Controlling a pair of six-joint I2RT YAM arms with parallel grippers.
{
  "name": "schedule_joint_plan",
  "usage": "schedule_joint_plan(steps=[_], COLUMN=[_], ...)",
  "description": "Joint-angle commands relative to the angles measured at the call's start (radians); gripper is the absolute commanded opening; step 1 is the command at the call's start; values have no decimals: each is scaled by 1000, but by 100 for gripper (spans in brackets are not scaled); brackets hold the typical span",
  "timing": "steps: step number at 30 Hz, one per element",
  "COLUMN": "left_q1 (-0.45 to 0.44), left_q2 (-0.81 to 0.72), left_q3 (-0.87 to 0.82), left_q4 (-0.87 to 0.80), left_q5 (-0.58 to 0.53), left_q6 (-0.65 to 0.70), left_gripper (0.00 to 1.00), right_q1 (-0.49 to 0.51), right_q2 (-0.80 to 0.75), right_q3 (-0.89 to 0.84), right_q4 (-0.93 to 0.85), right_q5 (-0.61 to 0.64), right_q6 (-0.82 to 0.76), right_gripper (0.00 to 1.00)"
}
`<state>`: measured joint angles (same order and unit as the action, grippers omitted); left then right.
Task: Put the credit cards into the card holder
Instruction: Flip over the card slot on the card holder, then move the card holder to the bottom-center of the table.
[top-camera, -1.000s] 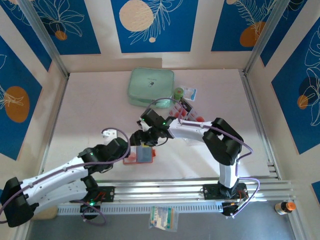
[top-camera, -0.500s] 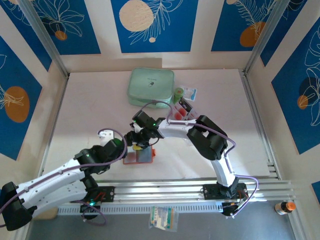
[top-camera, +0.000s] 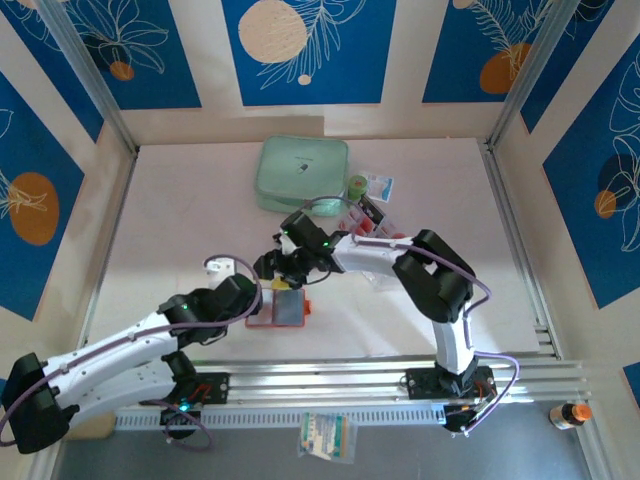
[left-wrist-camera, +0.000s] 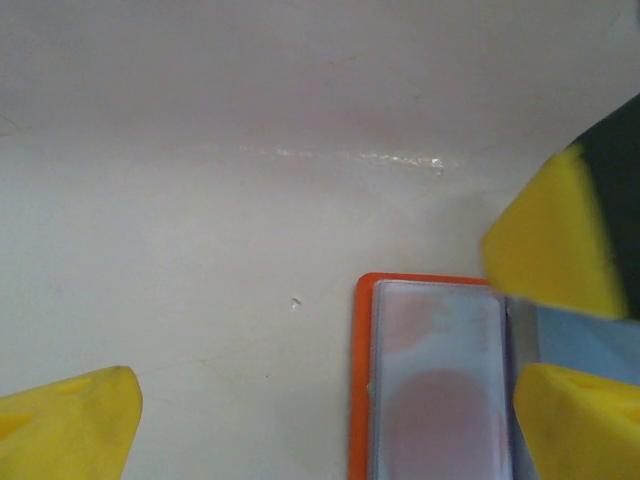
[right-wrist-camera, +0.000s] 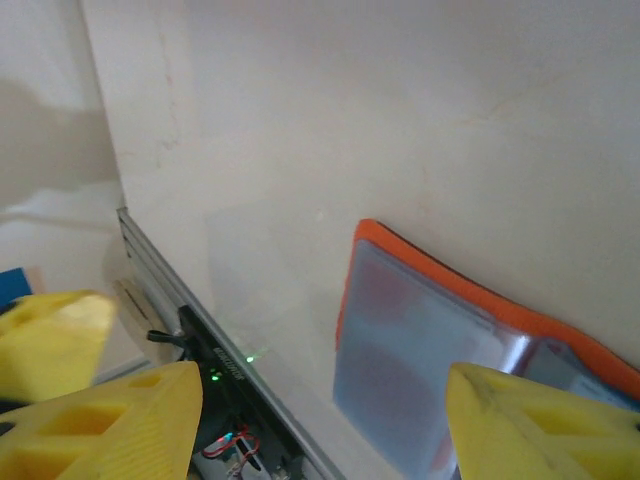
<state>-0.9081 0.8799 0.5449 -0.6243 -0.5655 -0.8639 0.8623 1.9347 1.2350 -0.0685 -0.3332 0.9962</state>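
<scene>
Your left gripper (left-wrist-camera: 325, 405) sits nearest, its yellow fingers (left-wrist-camera: 65, 425) spread wide with nothing between them but table (left-wrist-camera: 200, 250) and part of the card holder. The card holder (left-wrist-camera: 430, 385) lies open and flat, close to the right-hand finger and well apart from the left-hand one. In the left wrist view, a faint reddish round shape shows through its clear pocket; you cannot tell more than that.

Just beyond, your right gripper (right-wrist-camera: 322, 385) is over the holder's far edge, partly open and holding nothing. In your right wrist view the holder's pockets lie between its fingers, nearer the right one. One of its yellow fingertips (left-wrist-camera: 550, 240) sits just above the middle of the holder's far edge.

Farther right, the credit cards (top-camera: 362, 226) lie well apart from both grippers. The mint-green zip case (top-camera: 302, 175) is farthest.
</scene>
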Motion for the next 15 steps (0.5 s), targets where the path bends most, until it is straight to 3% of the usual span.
schedule_joint_plan(steps=[1, 8, 15], left_q1=[-5, -5, -2], left_q2=[37, 124, 195], left_q3=[9, 43, 66], left_q4=[46, 98, 139], left_q5=[23, 30, 38], left_q6=[12, 39, 60], left_gripper=[96, 98, 100], right_q1=[-25, -61, -40], right_q2=[-92, -247, -294], right_q3=[-43, -164, -215], right_q4=[6, -204, -398], right_q5=[-15, 144, 323], right_q6=[2, -117, -234], right_gripper=[65, 63, 62])
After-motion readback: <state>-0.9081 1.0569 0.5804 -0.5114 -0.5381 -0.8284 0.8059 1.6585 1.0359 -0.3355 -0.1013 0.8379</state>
